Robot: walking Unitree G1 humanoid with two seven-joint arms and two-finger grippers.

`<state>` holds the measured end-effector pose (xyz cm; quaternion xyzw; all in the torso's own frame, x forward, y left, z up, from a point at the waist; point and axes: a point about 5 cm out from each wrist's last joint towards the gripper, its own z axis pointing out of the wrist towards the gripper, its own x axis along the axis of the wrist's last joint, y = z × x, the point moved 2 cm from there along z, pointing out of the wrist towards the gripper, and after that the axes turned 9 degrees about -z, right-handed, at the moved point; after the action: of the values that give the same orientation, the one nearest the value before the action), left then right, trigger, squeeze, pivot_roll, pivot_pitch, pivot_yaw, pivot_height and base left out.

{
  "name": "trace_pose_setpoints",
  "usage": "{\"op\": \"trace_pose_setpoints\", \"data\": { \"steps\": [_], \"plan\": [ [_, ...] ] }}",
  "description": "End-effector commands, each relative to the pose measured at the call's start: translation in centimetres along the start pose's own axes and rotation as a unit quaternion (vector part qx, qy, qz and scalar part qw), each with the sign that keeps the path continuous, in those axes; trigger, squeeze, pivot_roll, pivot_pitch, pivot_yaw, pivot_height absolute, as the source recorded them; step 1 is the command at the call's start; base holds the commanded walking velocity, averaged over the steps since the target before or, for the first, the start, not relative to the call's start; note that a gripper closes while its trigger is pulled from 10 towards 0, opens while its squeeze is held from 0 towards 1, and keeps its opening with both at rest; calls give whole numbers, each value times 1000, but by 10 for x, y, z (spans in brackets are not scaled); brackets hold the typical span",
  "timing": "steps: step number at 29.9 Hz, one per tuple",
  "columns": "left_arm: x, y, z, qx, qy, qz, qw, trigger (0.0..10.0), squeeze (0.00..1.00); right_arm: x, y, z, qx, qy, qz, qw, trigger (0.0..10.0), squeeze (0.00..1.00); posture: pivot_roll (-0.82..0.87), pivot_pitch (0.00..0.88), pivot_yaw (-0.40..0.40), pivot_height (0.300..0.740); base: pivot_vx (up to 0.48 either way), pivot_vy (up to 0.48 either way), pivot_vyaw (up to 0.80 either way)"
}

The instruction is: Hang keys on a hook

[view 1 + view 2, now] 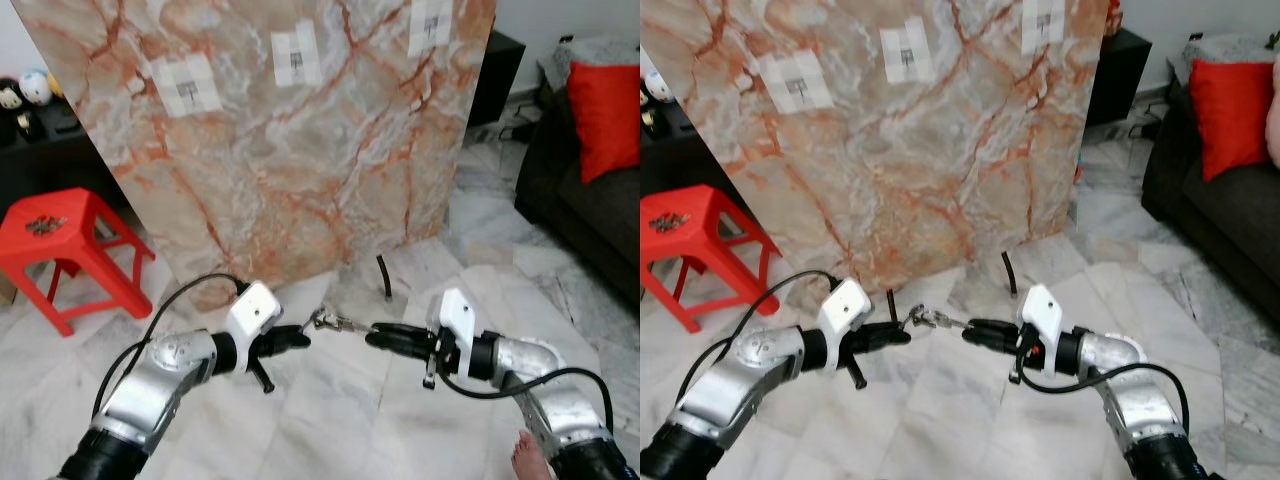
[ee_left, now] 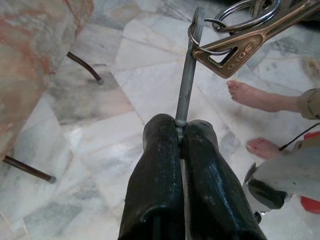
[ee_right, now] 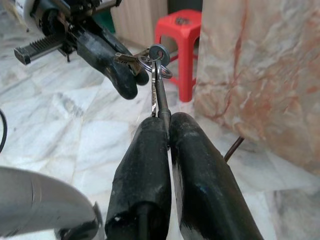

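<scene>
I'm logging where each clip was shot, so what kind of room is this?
Probably a home living room: a dark sofa with a red cushion, a marble tile floor, and a red plastic stool beside a leaning marble-look board.

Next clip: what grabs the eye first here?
The two grippers, left and right, meet low at centre, both shut on one bunch of keys strung between them above the floor. Behind them leans a big marble slab with taped hooks, and a red stool stands to its left.
</scene>
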<state>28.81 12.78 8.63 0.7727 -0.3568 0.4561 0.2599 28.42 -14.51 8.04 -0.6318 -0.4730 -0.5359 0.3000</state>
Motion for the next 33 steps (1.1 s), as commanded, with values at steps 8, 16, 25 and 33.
{"op": "trace_pose_setpoints", "data": {
  "steps": [8, 16, 25, 33],
  "plan": [
    [0, -32, -24, 83, 68, -70, 992, 10000, 1000, -3, 15, -19, -54, 3, 1, 999, 0, 0, -114, 78, 37, 740, 0, 0, 0],
    [-3, -29, -27, 55, 69, -73, 993, 10000, 1000, -5, 18, -16, -59, -8, -11, 998, 0, 0, -112, 79, 41, 740, 0, 0, 0],
    [-44, -42, -23, 133, -6, -79, 988, 10000, 0, -74, 21, -35, -134, -218, 16, 967, 0, 0, -117, 78, 37, 740, 0, 0, 0],
    [-90, -46, -22, 207, -34, -149, 966, 10000, 0, -111, 24, -53, -369, -195, 191, 889, 6824, 0, -111, 80, 41, 740, 0, 0, 0]
  ]
}}
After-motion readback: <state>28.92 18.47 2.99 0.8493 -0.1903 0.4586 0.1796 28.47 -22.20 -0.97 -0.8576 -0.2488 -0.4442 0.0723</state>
